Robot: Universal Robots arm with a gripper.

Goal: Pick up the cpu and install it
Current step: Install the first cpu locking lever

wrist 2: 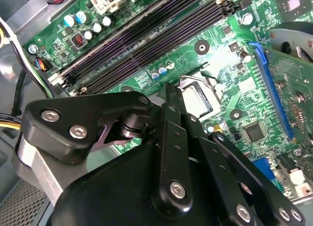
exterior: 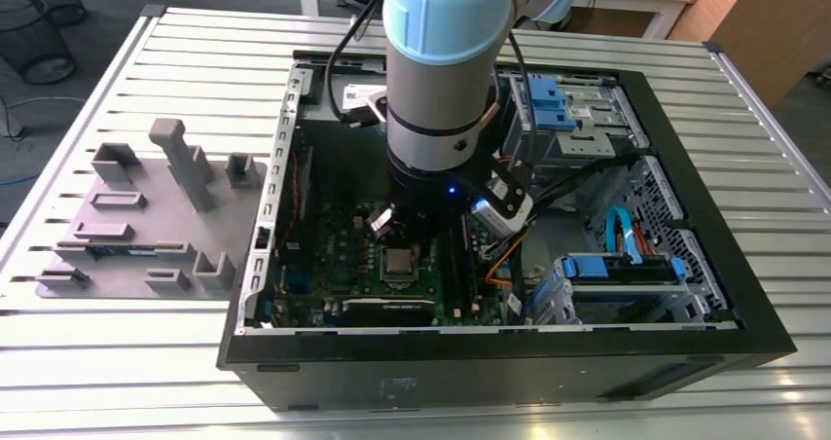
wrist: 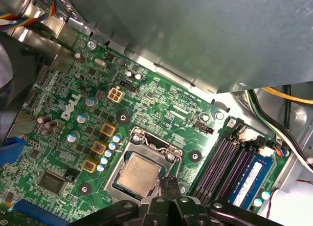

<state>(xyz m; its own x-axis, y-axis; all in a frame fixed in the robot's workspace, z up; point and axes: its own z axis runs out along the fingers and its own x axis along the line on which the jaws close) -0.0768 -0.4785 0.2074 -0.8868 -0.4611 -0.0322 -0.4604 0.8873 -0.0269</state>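
The jaws are closed, fingertips (wrist: 167, 183) pressed together with nothing visible between them. They hang straight down over the board, just beside one edge of the socket frame (wrist: 149, 143).

The cpu (wrist: 139, 174) lies flat inside that frame, silvery top up, and is not in the jaws' hold. In the first wrist view the tips stand at the frame's side facing the memory slots (wrist: 221, 162), so the chip lies just away from them, toward the frame's middle. It is square, with no long axis to favour, and its edges run parallel to the frame's. Whether the tips touch the frame's rim I cannot tell. The second wrist view also places the chip (wrist 2: 198, 100) just past the closed tips.

Room around the frame is tight. The slots run alongside on one side, and one holds a blue memory stick (wrist: 249, 174). On the opposite side stands a row of small yellow parts (wrist: 99, 147). The case wall (wrist: 195, 40) rises further out.

In the exterior view the arm (exterior: 442, 70) drops into the open case (exterior: 727, 294), with the chip (exterior: 399, 260) just below its wrist. Outside the case, well apart from the frame, a grey holder block (exterior: 143, 216) sits on the slatted tabletop (exterior: 169, 51).
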